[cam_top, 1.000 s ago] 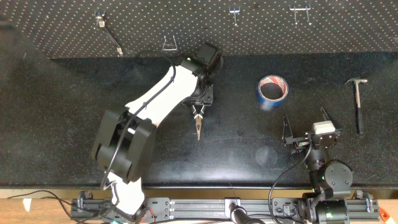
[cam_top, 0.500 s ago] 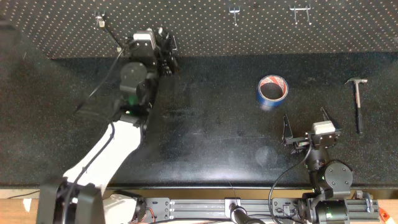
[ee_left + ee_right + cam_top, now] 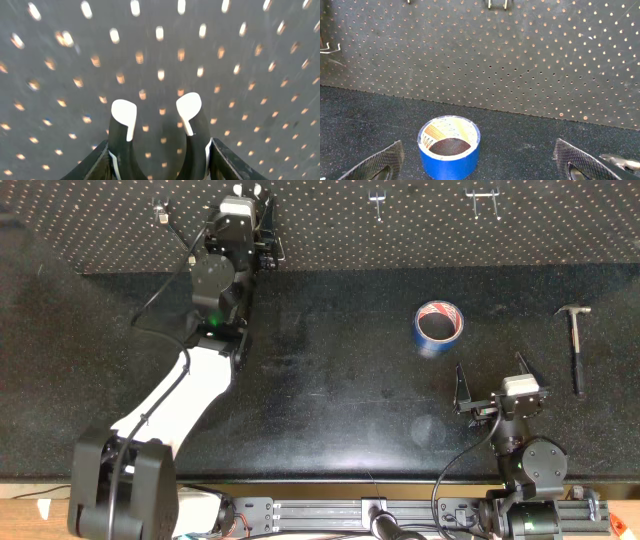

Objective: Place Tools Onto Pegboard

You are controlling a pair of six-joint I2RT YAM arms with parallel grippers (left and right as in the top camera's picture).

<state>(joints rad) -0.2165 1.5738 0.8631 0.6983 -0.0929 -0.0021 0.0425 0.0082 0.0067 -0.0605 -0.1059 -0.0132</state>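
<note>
Left jaws clenched on black-handled, white-tipped pliers | long axis toward dark perforated pegboard, 12 o'clock | right jaws released

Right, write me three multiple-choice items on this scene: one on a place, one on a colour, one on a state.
1. Where does the hammer lie? A) on the table, right of the tape roll B) hung on the pegboard C) in the left claw
2. What colour is the tape roll's outer wall? A) red B) blue C) yellow
3. How is the right claw? A) shut on the tape roll B) shut on the hammer C) open and empty
Key: 1 A, it lies flat on the table in the top view; 2 B, the right wrist view shows its wall blue; 3 C, its fingers stand wide apart with nothing between.
</note>
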